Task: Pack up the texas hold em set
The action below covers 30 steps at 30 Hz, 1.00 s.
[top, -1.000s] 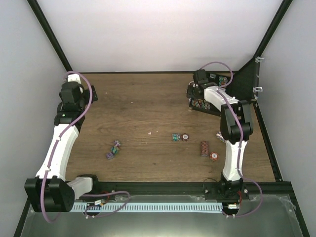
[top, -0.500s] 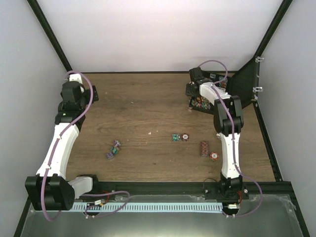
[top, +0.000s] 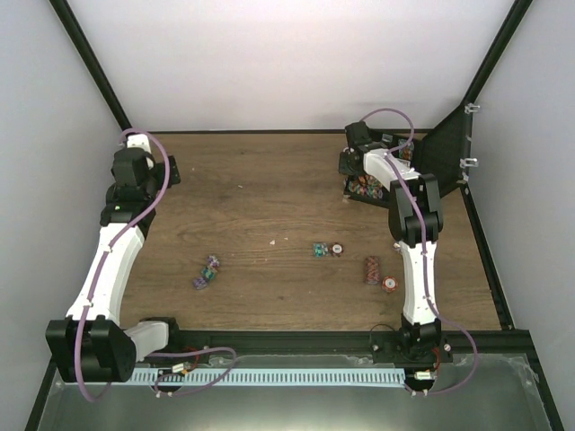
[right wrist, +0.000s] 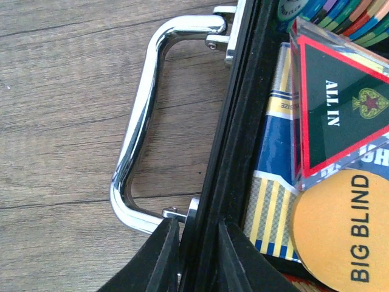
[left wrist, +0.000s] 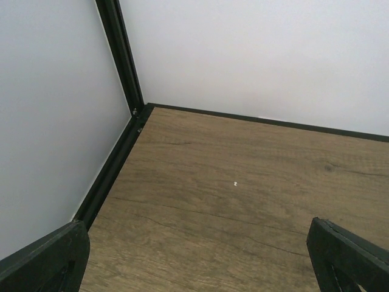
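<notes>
The black briefcase (top: 370, 180) lies open at the back right, lid (top: 445, 153) upright. My right gripper (top: 358, 160) is shut on its front wall (right wrist: 234, 121), one finger outside by the silver handle (right wrist: 137, 121), one inside. Inside lie a blue card deck (right wrist: 276, 152), an "ALL IN" triangle (right wrist: 340, 109), a yellow "BIG BLIND" disc (right wrist: 346, 231) and chips (right wrist: 340, 12). Loose chip stacks lie on the table: one (top: 206, 273) at the left, one (top: 326, 250) in the middle, one (top: 372, 269) with a single chip (top: 390, 285) at the right. My left gripper (top: 171, 171) is open and empty at the back left; it also shows in the left wrist view (left wrist: 200, 258).
The wooden table (left wrist: 243, 201) is fenced by black frame posts (left wrist: 121, 55) and white walls. The left gripper faces the back left corner. A small white speck (left wrist: 235, 183) lies on the wood there.
My right arm has folded back toward the briefcase, its elbow rising and shifting left, with the gripper moving slightly left and down onto the case's front wall. The left arm has not moved.
</notes>
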Each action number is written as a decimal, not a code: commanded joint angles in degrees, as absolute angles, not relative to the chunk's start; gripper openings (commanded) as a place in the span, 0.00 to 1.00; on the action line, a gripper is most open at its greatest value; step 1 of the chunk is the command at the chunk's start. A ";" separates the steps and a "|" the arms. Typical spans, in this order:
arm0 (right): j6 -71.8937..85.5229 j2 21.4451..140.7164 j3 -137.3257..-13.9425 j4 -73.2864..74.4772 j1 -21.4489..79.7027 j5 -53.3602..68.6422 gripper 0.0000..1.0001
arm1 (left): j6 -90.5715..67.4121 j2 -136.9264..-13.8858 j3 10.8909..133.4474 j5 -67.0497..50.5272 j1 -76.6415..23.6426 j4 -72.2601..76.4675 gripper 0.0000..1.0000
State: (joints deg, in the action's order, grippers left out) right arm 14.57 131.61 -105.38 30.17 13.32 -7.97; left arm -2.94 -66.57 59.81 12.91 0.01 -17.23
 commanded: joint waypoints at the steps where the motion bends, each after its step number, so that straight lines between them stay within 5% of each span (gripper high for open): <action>1: 11.60 132.61 -104.01 28.71 16.56 -2.50 0.17 | -2.79 -66.91 59.15 12.57 0.00 -16.61 1.00; 30: 1.77 120.65 -86.93 22.66 32.53 15.81 0.16 | -2.73 -65.09 58.61 11.96 -0.01 -15.90 1.00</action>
State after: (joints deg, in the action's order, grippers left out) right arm 3.88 121.67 -87.68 20.05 27.51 6.96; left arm -2.92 -66.46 59.13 12.78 0.01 -16.86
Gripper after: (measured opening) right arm 0.159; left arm 0.998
